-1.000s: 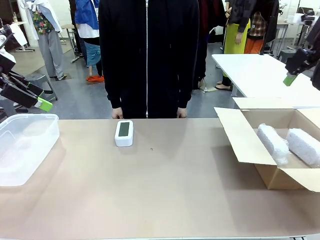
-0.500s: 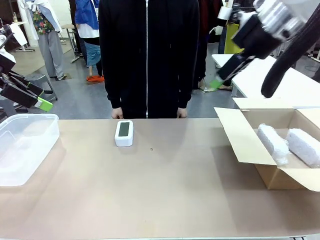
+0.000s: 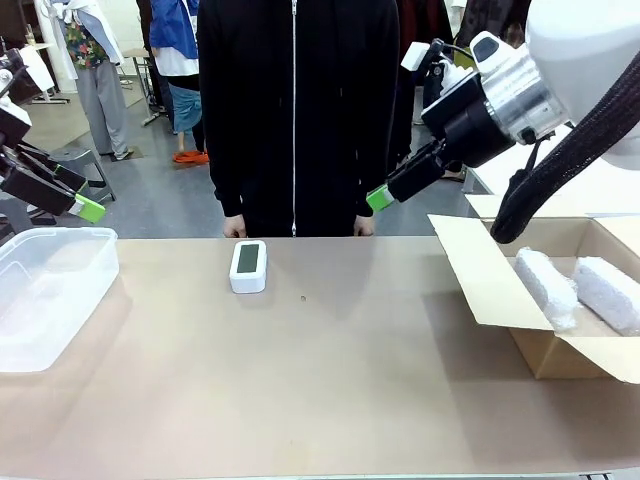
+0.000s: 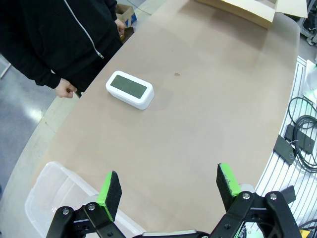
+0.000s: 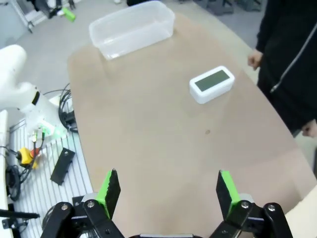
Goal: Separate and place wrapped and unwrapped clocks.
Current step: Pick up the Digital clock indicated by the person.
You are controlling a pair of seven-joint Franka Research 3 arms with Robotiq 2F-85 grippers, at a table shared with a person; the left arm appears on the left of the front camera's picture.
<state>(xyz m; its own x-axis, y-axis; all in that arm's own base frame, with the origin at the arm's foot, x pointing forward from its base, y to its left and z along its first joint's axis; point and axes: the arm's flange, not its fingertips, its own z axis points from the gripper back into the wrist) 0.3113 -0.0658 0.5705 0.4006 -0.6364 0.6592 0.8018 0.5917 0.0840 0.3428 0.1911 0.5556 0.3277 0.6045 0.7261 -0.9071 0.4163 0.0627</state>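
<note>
The left pincer (image 4: 168, 189) and right pincer (image 5: 166, 191) both gape empty. The bare clock (image 3: 248, 266) lies on the worktop (image 3: 330, 380) near the person's hand (image 3: 235, 227); the wrapped clocks (image 3: 545, 288) sit in the box (image 3: 478, 268). An off-centre grab might skid the clock away or brush that hand.

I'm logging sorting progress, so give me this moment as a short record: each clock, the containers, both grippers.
bare clock: flat on the table, screen up, near the far edge, untouched
wrapped bundles: two, side by side inside the cardboard box
clear tub: at the table's left end
left gripper: open, in the air, holding nothing
right gripper: open, raised above the table, holding nothing
person: standing at the far edge behind the bare clock
</note>
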